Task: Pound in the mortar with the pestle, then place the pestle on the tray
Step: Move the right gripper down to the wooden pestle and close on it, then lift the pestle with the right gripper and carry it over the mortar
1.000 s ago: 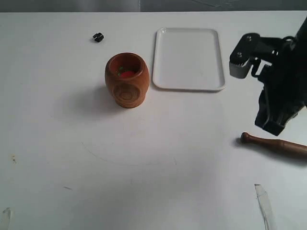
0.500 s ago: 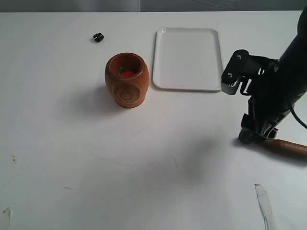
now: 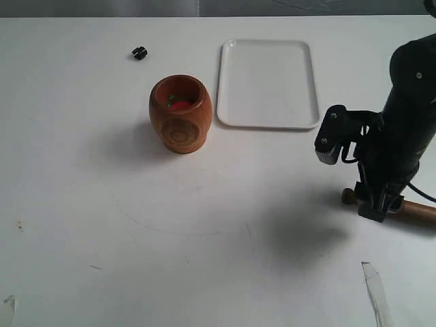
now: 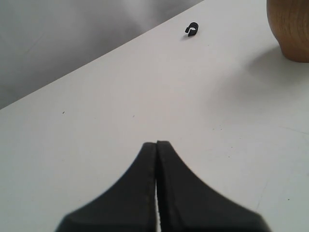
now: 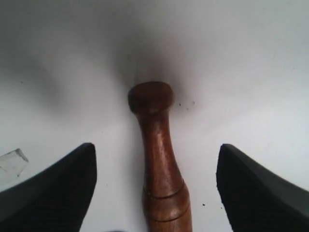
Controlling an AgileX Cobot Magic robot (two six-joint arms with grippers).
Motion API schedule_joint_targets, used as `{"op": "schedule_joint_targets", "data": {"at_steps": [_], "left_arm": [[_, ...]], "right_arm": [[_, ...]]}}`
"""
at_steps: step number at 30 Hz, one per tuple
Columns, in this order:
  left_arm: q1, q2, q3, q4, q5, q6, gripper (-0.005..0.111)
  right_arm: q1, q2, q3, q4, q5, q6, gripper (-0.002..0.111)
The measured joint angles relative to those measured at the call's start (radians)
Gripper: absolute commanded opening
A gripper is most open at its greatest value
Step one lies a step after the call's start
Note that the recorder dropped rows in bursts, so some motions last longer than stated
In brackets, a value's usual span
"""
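The right gripper (image 5: 155, 157) hangs wide open astride the pestle (image 5: 153, 128), neither finger touching it; the left gripper (image 4: 156, 153) is closed on nothing. The pestle lies flat on the counter (image 3: 136, 225), well apart from the mortar (image 3: 180, 112), which stands just beside the tray (image 3: 268, 82).

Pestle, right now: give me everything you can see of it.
The pestle is a slim turned club of glossy dark brown wood. It has a small rounded knob at one end, a narrow neck, and a grooved ring where the shaft thickens. It lies flat on the white table, knob pointing left in the exterior view, thick end cut off by that view's right edge. The right gripper straddles it, jaws open, neither finger visibly touching.
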Motion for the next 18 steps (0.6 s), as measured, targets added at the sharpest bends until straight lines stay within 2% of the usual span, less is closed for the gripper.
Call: {"op": "schedule_joint_targets", "data": {"at_steps": [10, 18], "left_arm": [[0.000, 0.000, 0.000, 0.000, 0.000, 0.000, 0.000], [0.000, 0.000, 0.000, 0.000, 0.000, 0.000, 0.000]], "right_arm": [[0.000, 0.066, 0.000, -0.037, -0.021, 0.014, 0.056], [0.000, 0.078, 0.000, -0.049, -0.034, 0.016, 0.044]]}}
